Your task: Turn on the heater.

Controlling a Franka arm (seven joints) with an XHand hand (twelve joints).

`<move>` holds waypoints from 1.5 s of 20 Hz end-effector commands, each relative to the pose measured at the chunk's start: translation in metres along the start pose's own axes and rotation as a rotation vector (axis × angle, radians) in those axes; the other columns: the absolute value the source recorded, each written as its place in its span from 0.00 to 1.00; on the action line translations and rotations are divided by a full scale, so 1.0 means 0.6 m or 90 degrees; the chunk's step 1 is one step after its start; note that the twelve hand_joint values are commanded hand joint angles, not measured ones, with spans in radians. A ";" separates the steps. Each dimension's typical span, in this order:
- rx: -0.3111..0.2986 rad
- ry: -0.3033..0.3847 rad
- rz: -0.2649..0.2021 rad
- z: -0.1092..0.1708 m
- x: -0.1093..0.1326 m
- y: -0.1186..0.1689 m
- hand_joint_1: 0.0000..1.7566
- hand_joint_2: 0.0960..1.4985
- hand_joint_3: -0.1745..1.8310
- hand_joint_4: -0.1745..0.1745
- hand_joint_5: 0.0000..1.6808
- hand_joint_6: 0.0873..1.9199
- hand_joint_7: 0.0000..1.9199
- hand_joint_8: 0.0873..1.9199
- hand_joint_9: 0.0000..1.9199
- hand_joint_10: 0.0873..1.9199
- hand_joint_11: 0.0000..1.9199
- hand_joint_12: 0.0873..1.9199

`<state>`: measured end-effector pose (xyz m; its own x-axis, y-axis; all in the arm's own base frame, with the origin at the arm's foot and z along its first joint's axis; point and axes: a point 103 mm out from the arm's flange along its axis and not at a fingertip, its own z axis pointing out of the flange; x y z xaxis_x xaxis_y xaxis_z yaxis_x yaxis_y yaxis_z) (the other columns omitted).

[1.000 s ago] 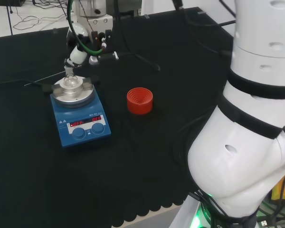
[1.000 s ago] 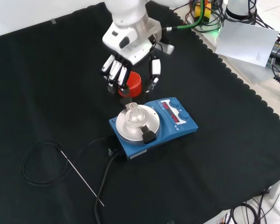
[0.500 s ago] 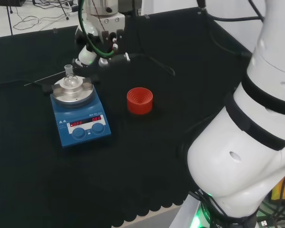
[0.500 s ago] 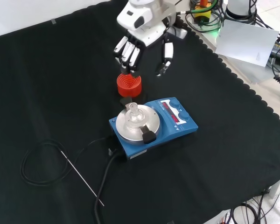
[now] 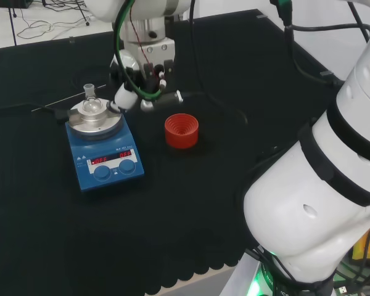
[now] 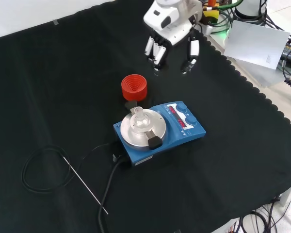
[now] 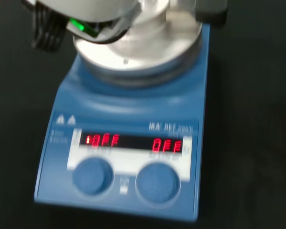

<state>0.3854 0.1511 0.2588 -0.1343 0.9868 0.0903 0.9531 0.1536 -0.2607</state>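
The heater (image 5: 105,159) is a blue hotplate with a round metal top, two red lit displays and two blue knobs (image 7: 93,175) on its front panel (image 7: 124,143). A small clear flask (image 6: 138,119) stands on its plate. In the front view the hand (image 6: 172,31) hangs above the cloth, beyond and to the right of the heater (image 6: 182,127), apart from it. Its fingers (image 6: 155,48) point down, relaxed and open, with nothing in them. In the head view the hand (image 5: 142,80) hovers between the flask (image 5: 91,106) and the red ring.
A red ribbed ring stand (image 6: 134,86) sits on the cloth just beyond the heater, also seen as the red ring (image 5: 181,130). A black cable (image 6: 109,187), a coiled lead (image 6: 39,170) and a thin rod (image 6: 85,183) lie near the heater. The cloth's scalloped edge (image 6: 262,104) runs at the right.
The hand has moved from above the flask and ring up and to the right in the front view, away from the heater. Heater, flask and ring have stayed put.
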 end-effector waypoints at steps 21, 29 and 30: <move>0.247 -0.043 -0.072 0.179 0.092 -0.045 0.81 0.42 0.58 0.28 0.20 0.36 0.84 0.82 0.87 0.79 0.67 0.67; 0.279 -0.049 -0.079 0.199 0.095 -0.043 0.81 0.41 0.60 0.31 0.17 0.33 0.84 0.82 0.88 0.79 0.68 0.67; 0.285 -0.051 -0.079 0.201 0.095 -0.042 0.81 0.41 0.60 0.31 0.17 0.32 0.84 0.82 0.88 0.79 0.68 0.67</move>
<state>0.3223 0.2082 0.1582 -0.2662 0.9605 0.0815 0.7422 0.2582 -0.6184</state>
